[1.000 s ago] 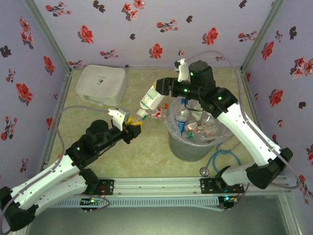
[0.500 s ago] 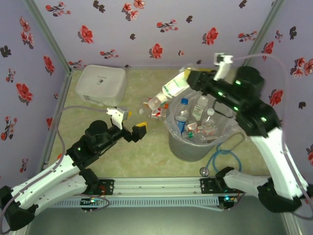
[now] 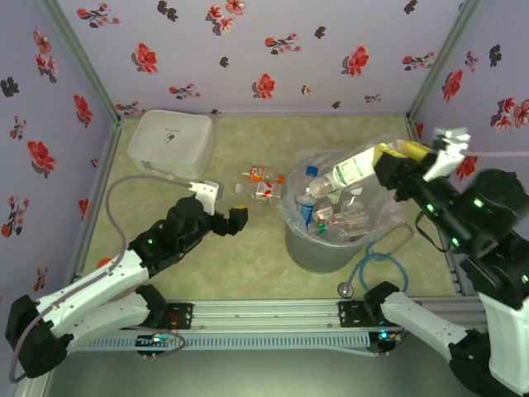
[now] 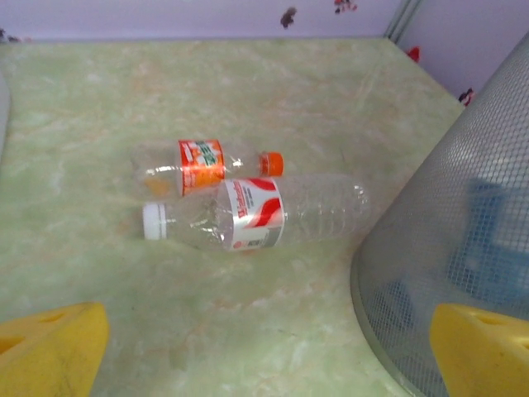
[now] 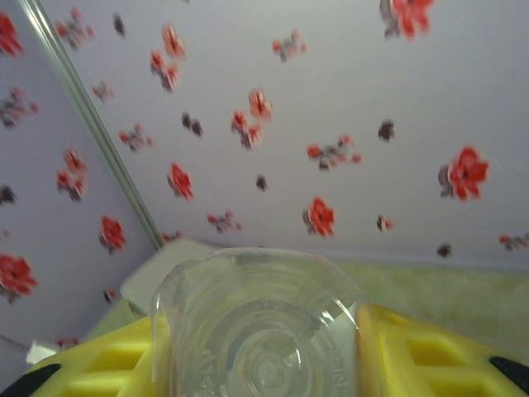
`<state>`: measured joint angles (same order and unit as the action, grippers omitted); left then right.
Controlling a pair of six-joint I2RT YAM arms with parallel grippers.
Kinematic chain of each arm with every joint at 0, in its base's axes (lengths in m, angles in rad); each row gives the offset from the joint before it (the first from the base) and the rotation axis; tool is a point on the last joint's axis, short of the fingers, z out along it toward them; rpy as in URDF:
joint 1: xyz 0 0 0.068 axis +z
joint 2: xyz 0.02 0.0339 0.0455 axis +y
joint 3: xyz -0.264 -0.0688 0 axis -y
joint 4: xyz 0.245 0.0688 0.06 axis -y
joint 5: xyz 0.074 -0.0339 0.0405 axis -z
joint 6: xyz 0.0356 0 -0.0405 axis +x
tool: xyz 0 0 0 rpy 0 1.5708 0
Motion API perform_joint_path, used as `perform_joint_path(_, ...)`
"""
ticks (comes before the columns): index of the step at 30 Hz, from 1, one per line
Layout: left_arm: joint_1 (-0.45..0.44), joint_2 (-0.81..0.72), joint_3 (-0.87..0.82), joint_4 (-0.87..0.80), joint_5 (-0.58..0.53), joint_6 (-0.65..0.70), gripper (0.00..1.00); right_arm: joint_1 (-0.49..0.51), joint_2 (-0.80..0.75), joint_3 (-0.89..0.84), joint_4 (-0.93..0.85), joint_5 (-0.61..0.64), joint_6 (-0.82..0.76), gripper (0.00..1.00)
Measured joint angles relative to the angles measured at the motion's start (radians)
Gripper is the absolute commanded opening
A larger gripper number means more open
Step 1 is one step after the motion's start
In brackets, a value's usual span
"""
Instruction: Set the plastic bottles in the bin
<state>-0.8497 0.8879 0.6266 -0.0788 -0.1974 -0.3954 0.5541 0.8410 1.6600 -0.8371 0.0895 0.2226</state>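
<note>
My right gripper [image 3: 390, 162] is shut on a clear plastic bottle [image 3: 354, 171] with a green and white label. It holds the bottle tilted, cap end down and to the left, above the grey mesh bin [image 3: 324, 248]. In the right wrist view the bottle's base [image 5: 260, 331] sits between the yellow fingers [image 5: 413, 356]. Several bottles [image 3: 332, 220] lie inside the bagged bin. My left gripper [image 3: 221, 207] is open well above the table. Ahead of it lie two bottles side by side: one with an orange label [image 4: 202, 160] and one with a red and white label [image 4: 252, 213].
A flat white lidded container [image 3: 169, 142] stands at the back left. A blue cable [image 3: 376, 269] loops beside the bin's right base. The bin wall [image 4: 463, 207] is close on the right of the left gripper. Flowered walls enclose the table.
My right arm has swung right, carrying the bottle from left of the bin to above it. The left gripper has opened wide and shifted slightly.
</note>
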Motion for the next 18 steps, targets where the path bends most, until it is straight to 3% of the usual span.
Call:
perform_joint_path(7, 0.0, 0.045, 0.0, 0.012, 0.014, -0.022, 1.0, 0.0, 0.155, -0.102, -0.046, 0.0, -0.013, 0.0)
perform_joint_path(18, 0.0, 0.133, 0.009, -0.012, 0.014, -0.021, 1.0, 0.034, 0.209, -0.322, -0.034, -0.014, 0.037, 0.0)
